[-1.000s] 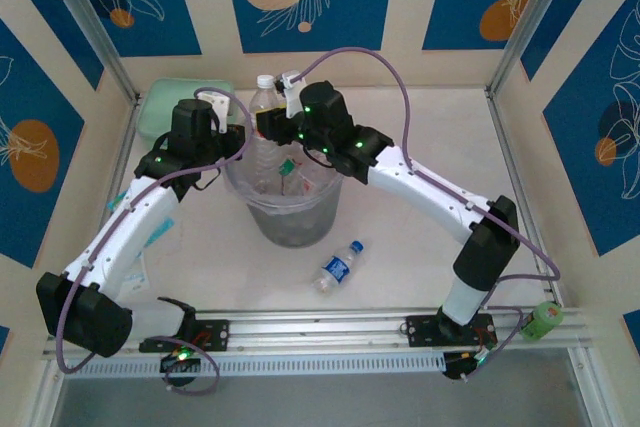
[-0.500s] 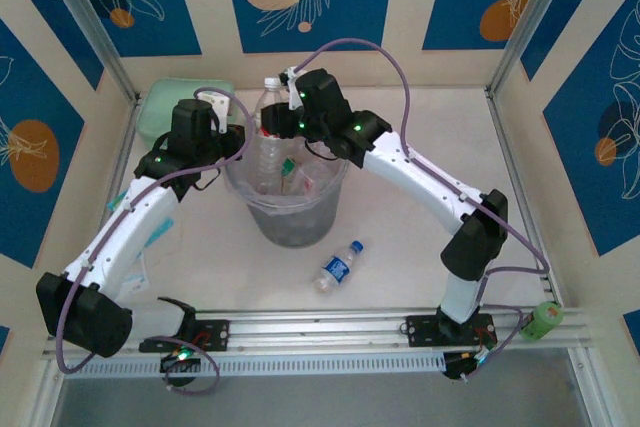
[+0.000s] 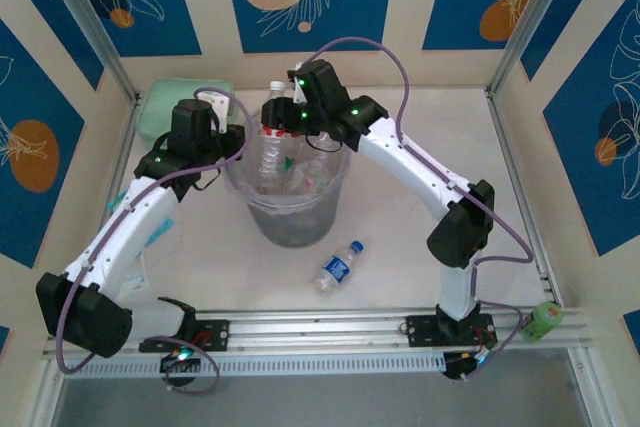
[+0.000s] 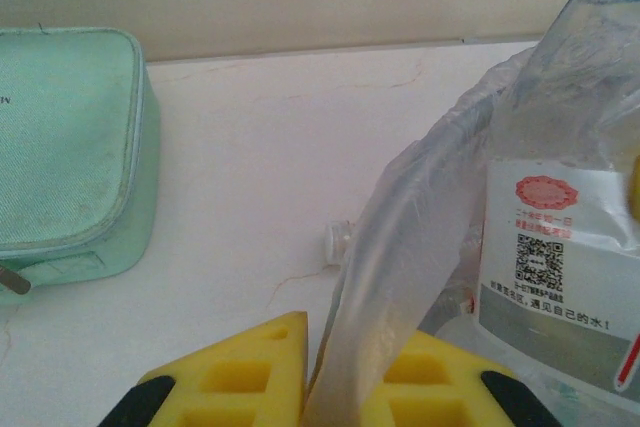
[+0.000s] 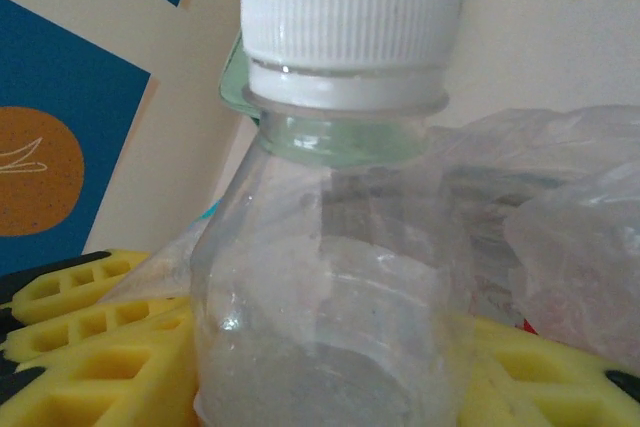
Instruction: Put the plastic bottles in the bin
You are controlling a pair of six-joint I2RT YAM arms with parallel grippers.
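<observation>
right claw (image 5: 325, 357) grips the white-capped bottle (image 5: 335, 227) upright at the far rim of the bin (image 3: 290, 225), left claw (image 4: 335, 387) pinching the liner (image 4: 395, 247).

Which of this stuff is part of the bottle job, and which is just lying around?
Job: bin, its clear bag in the left gripper; white-capped bottle in the right gripper; blue-capped bottle on the table.
Lying about: mint-green pouch; green roll.
</observation>
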